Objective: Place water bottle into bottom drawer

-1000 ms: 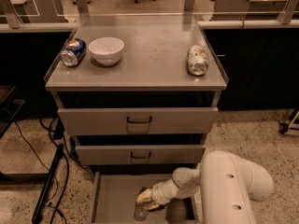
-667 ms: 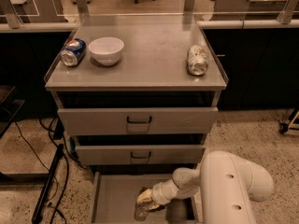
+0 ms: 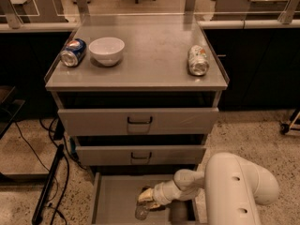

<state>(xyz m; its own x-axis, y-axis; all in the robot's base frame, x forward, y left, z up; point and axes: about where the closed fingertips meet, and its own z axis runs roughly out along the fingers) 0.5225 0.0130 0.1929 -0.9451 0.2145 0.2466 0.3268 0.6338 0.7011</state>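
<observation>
The bottom drawer (image 3: 112, 196) is pulled open at the foot of the grey cabinet, showing a flat grey floor. The water bottle (image 3: 142, 211), clear plastic, lies low inside it near the drawer's front. My gripper (image 3: 146, 197) reaches down into the drawer at the end of the white arm (image 3: 234, 186) and sits at the bottle's upper end. How the jaws stand on the bottle is hidden by the wrist.
On the cabinet top lie a blue Pepsi can (image 3: 73, 52), a white bowl (image 3: 107, 50) and a crushed silver can (image 3: 198, 60). Two upper drawers (image 3: 138, 121) with dark handles are slightly pulled out. Black cables (image 3: 47, 191) run over the floor at the left.
</observation>
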